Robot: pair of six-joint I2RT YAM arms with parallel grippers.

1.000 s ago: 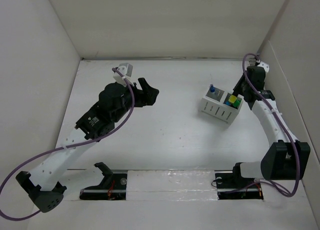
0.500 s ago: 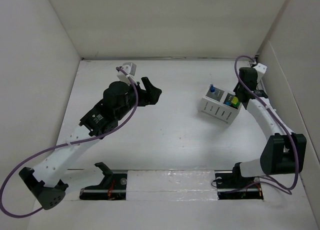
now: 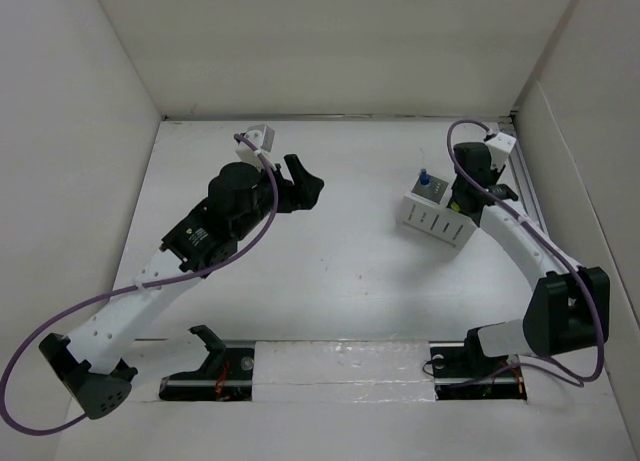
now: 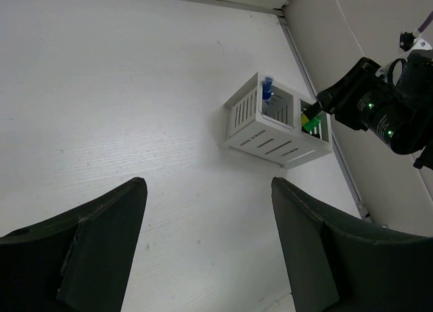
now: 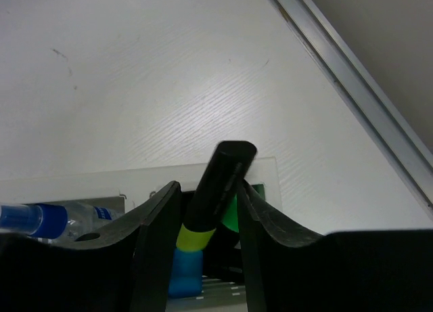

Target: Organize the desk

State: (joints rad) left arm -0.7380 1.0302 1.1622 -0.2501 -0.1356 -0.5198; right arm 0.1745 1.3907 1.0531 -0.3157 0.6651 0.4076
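The desk [image 3: 340, 271] is a white tabletop with white walls. A small white compartmented holder [image 3: 432, 221] stands at the back right and also shows in the left wrist view [image 4: 264, 132]. A clear bottle with a blue cap [image 3: 423, 177] stands in its left compartment. My right gripper [image 3: 460, 196] is over the right compartment. In the right wrist view it [image 5: 208, 190] is opening around a black marker with a yellow band [image 5: 216, 183], which stands tilted among green [image 5: 230, 214] and blue items. My left gripper [image 3: 305, 186] is open and empty above the desk's middle left [image 4: 208, 187].
A metal rail [image 3: 527, 196] runs along the foot of the right wall, just behind the holder, and shows in the right wrist view [image 5: 352, 88]. Two black stands sit at the near edge by the arm bases [image 3: 215, 366].
My right gripper has turned above the holder's right compartment. My left arm moved slightly, then held still.
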